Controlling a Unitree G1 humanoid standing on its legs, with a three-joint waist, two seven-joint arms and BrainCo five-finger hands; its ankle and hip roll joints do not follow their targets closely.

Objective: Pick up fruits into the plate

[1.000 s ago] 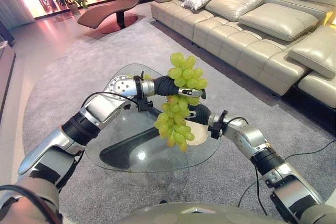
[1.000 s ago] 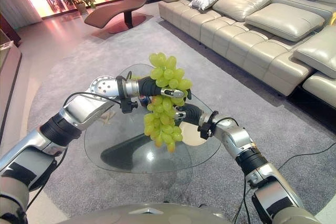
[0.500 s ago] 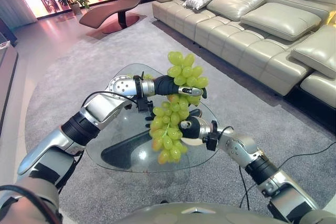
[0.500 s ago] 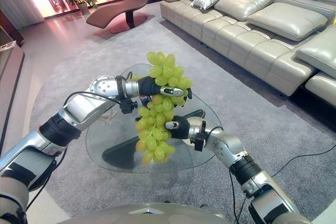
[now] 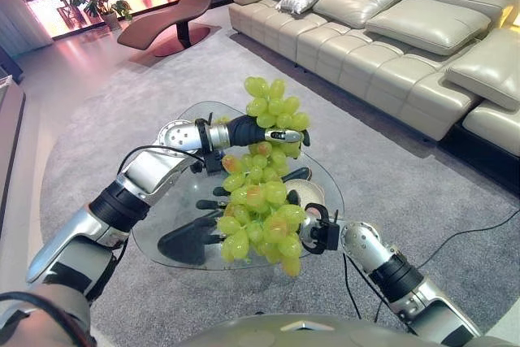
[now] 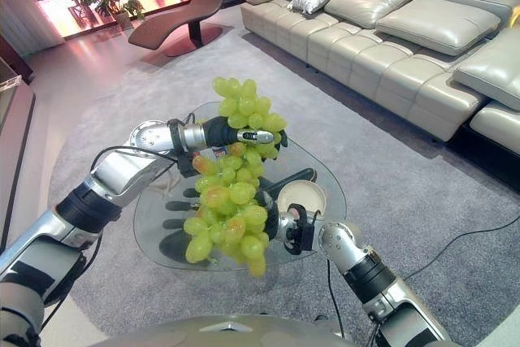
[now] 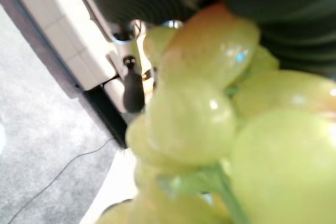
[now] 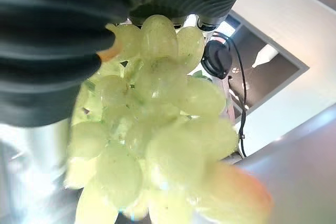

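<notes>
One long bunch of green grapes hangs over a glass table. My left hand is shut on the upper part, a silver finger lying across its grapes. The lower part is nearer me, above the table's near edge, with some yellowish and pinkish grapes. My right hand is open behind it, its fingers mostly hidden by the fruit. Both wrist views show grapes right against the dark hand covers. A white plate lies on the glass, just beyond and right of the lower part.
The table's dark base shows through the glass. A beige sofa runs along the right, and a brown lounge chair stands at the back. Grey rug surrounds the table.
My right hand has lifted the lower part of the bunch. The left hand has held its part almost still.
</notes>
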